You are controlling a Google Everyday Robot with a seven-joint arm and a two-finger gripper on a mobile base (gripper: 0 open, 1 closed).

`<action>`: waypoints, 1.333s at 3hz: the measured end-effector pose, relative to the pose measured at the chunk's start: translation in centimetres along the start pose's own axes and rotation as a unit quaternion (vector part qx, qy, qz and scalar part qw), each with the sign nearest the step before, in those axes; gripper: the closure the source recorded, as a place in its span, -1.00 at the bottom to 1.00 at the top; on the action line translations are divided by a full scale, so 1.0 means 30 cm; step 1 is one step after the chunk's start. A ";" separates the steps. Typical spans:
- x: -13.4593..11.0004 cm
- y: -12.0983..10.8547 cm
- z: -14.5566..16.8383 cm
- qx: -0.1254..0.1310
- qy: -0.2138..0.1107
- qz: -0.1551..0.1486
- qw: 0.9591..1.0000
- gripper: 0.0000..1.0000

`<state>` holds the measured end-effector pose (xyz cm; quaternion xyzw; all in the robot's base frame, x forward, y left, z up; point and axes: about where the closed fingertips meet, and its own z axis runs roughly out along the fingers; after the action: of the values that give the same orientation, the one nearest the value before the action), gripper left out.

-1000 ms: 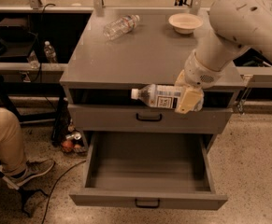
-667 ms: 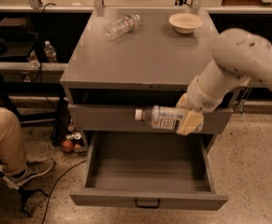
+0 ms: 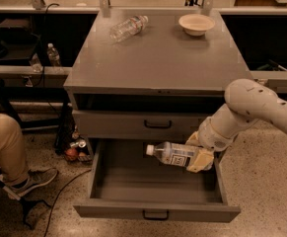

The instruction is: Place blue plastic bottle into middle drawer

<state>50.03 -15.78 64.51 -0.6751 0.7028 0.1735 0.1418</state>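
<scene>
The blue plastic bottle lies sideways in the air, white cap pointing left, just above the inside of the open middle drawer. My gripper is shut on the bottle's base end, at the right side of the drawer opening. The drawer is pulled out fully, its black bar handle at the front. The white arm reaches in from the right.
The upper grey drawer is closed above the bottle. On the cabinet top lie a smaller crinkled clear bottle and a white bowl. A seated person's leg and shoe are at the left. Cans lie on the floor.
The arm has lowered the bottle from in front of the upper drawer down into the open middle drawer's space.
</scene>
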 end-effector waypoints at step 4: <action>0.151 0.035 0.252 0.063 0.036 0.074 0.995 1.00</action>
<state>48.48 -16.54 55.81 -0.6168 0.7650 0.1149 0.1453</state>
